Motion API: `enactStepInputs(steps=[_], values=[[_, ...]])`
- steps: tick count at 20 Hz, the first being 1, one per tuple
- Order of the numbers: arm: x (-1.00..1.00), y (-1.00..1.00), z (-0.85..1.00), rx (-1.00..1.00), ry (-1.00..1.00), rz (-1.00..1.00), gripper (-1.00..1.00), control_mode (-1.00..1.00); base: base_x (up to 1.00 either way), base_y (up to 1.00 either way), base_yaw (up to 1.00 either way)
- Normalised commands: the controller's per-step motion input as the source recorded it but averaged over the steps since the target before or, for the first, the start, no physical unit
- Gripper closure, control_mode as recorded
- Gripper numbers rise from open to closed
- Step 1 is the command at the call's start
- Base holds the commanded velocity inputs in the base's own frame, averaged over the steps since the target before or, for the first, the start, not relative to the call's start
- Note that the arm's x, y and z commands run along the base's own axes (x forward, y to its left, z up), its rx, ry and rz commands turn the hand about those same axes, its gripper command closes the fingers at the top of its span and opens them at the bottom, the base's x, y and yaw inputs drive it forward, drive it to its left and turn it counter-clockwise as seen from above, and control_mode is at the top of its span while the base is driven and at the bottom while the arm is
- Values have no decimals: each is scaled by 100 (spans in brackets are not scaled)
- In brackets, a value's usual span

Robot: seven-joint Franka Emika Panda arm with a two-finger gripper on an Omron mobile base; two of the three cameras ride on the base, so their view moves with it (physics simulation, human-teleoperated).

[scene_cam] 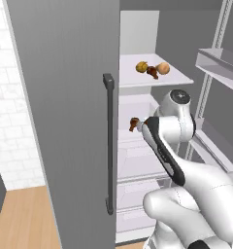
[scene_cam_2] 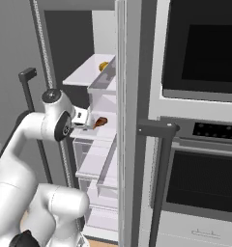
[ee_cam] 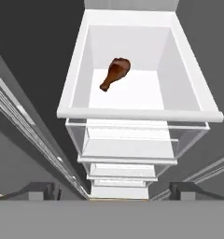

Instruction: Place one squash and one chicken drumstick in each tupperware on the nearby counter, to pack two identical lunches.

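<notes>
One chicken drumstick (ee_cam: 115,73) lies alone on a white fridge shelf (ee_cam: 132,113), club end toward the back. My gripper (ee_cam: 114,190) hovers in front of and above it, open wide, with nothing between the fingers. From the right base view the gripper (scene_cam_2: 90,123) is just left of that drumstick (scene_cam_2: 101,122), apart from it. The drumstick (scene_cam: 134,124) also peeks out beside my arm. On the shelf above lie a yellow squash (scene_cam: 141,66), a second drumstick (scene_cam: 152,72) and a tan squash (scene_cam: 163,68). The tupperware and the counter are out of view.
The grey cabinet panel with a dark vertical handle (scene_cam: 108,143) stands close on the left. The open fridge door's racks (scene_cam: 220,63) jut in on the right. Clear drawers (ee_cam: 128,149) stack below the shelf. A wall oven (scene_cam_2: 200,48) with a bar handle (scene_cam_2: 159,130) adjoins the fridge.
</notes>
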Motion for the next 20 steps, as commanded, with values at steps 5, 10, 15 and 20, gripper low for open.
enactStepInputs(steps=[5, 10, 15, 20], values=[[36, -12, -31, 6, -24, 0, -100, -100, 0, 0, 0], [70, -11, 0, 3, 16, 0, -100, -100, 0, 0, 0], [89, -1, 15, 0, 38, 0, -100, -100, 0, 0, 0], [62, -10, 0, 1, 12, 1, -100, -100, 0, 0, 0]])
